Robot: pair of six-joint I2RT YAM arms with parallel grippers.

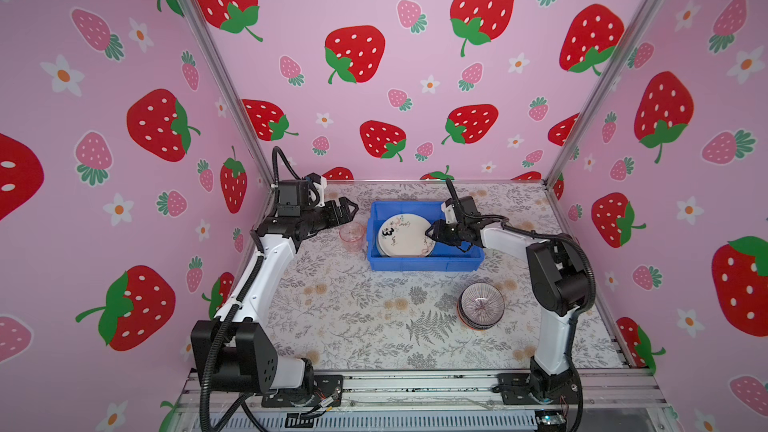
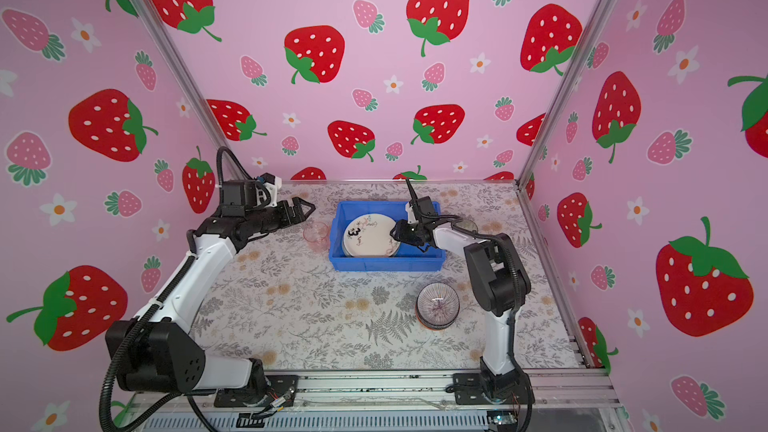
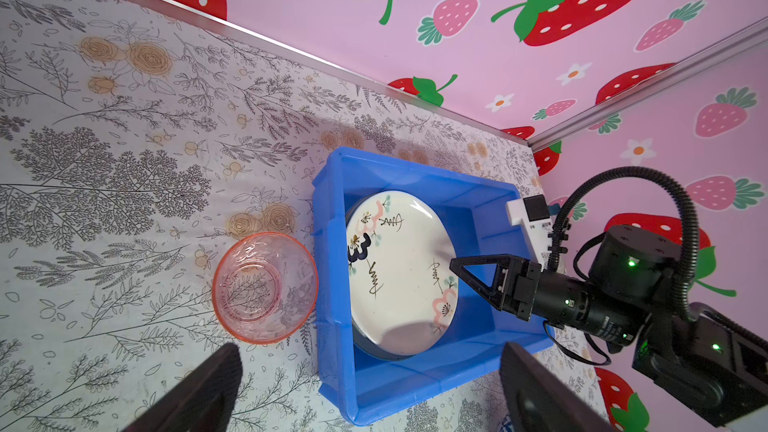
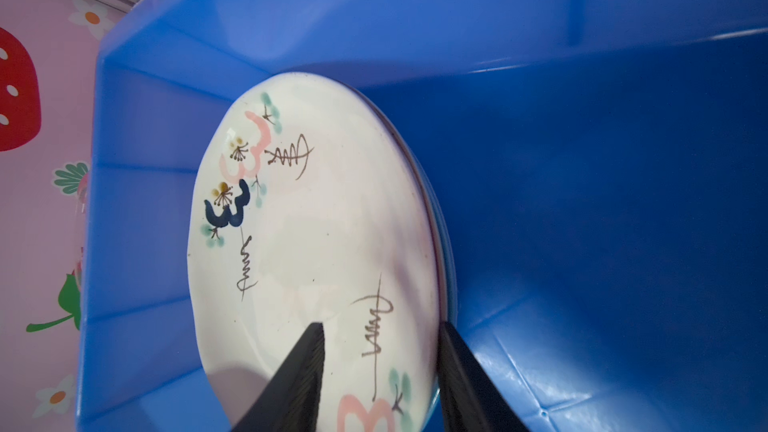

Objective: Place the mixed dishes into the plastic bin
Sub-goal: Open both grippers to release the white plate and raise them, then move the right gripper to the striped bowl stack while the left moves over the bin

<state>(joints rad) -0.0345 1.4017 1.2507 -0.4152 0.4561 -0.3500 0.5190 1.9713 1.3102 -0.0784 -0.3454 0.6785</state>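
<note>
Four lots of dishes were entered on the floral counter [image 1: 353, 326], plus one plastic bin [image 1: 424, 263] set toward the middle of the far edge.

Lot 1: cream plate [image 1: 405, 236] marked with a black "3"; it lay flat on top of a stack of plates inside the bin, against the wall nearer the counter's left edge; the rims beneath showed only as thin dark lines; the rest of the bin floor was bare.

Right fingers [image 1: 434, 236]: parted astride the cream plate's rim on the side facing the counter's right edge; one sat over the plate's face and one outside the rim, with a gap far wider than the plate is thick; apparently gripping nothing.

Lot 2: pink tumbler [image 3: 264, 286]; upright with its mouth up, on the counter just outside the bin wall that faces the left edge; contact with the flange could not be told.

Left fingers [image 1: 347, 209]: spread wide and empty; they hung above the tumbler, on its far-left side.

Lot 3: bowl stack [image 1: 482, 303]; purple-striped bowl on top and an orange edge at the base; it stood toward the near right corner, close to the right arm.

Lot 4: clear glass dish; it stood right of the bin, partly hidden behind the right arm.

Assessment: the tumbler's axis stood vertical, below the left fingers and slightly toward the bin; the left arm was plainly the nearer; a descent, a grip across the tumbler's wall and a short lift over the adjoining bin wall would probably serve; the bowls suited the right arm.
</note>
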